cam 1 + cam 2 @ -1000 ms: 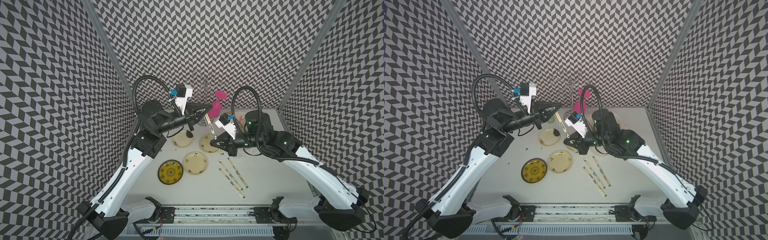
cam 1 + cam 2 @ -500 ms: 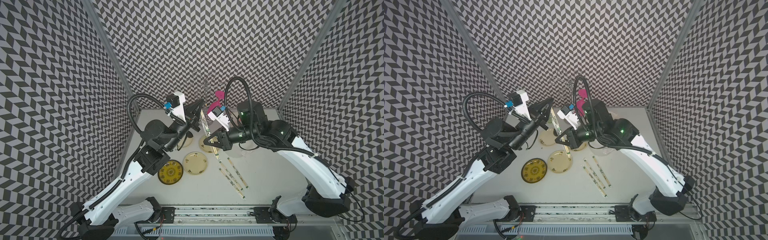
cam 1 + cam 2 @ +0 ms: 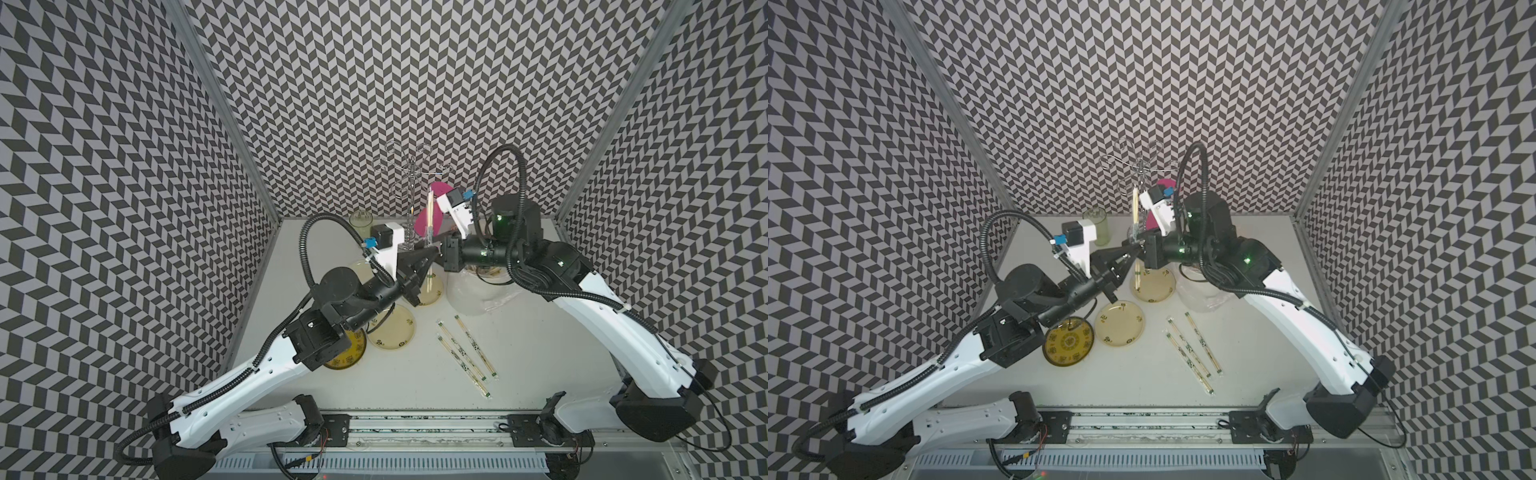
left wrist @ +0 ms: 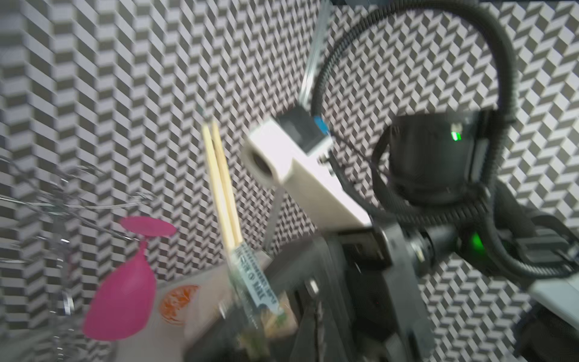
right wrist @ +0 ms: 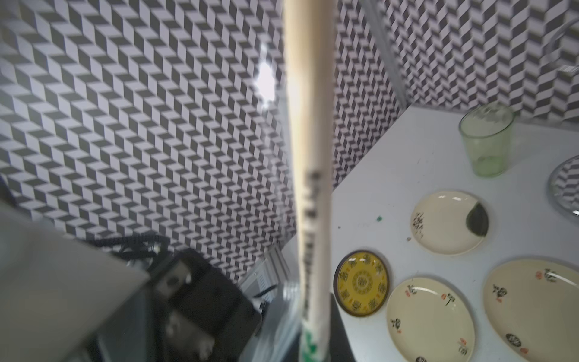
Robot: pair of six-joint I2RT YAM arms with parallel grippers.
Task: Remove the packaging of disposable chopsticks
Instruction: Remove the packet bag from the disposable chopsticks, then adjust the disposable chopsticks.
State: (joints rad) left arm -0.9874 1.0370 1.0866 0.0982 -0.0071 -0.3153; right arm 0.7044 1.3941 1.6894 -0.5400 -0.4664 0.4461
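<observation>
Left wrist view gives the clearest look at the held pair (image 4: 233, 244): two bare chopsticks (image 4: 221, 188) stand up out of the open mouth of the packaging (image 4: 255, 282), whose printed film runs on down toward the jaws. In both top views the left gripper (image 3: 431, 254) and the right gripper (image 3: 444, 248) meet nose to nose on this pair. The left reaches in from its own side and the right from the opposite side, both fully closed at about mid-length. Blur hides whether each pinches film or wood, so I cannot tell which. The long axis is close to upright and crosswise to both sets of fingers. The bare end points up and the lower end hangs over a cream plate (image 3: 436, 297).

My reading is that the stripping is part done, and the next move is a pull along that upright axis, one arm up and the other down. Above is open air; downward, the plate and the table (image 3: 540, 353) come soon. Just behind stand the wire rack (image 3: 411, 174) and a pink glass (image 3: 420, 220), and the lined bucket (image 3: 473, 291) sits under the right wrist, so sideways room is tight. Three wrapped pairs (image 3: 465, 353) lie flat on the table, well apart from the grip, toward the right arm's side
</observation>
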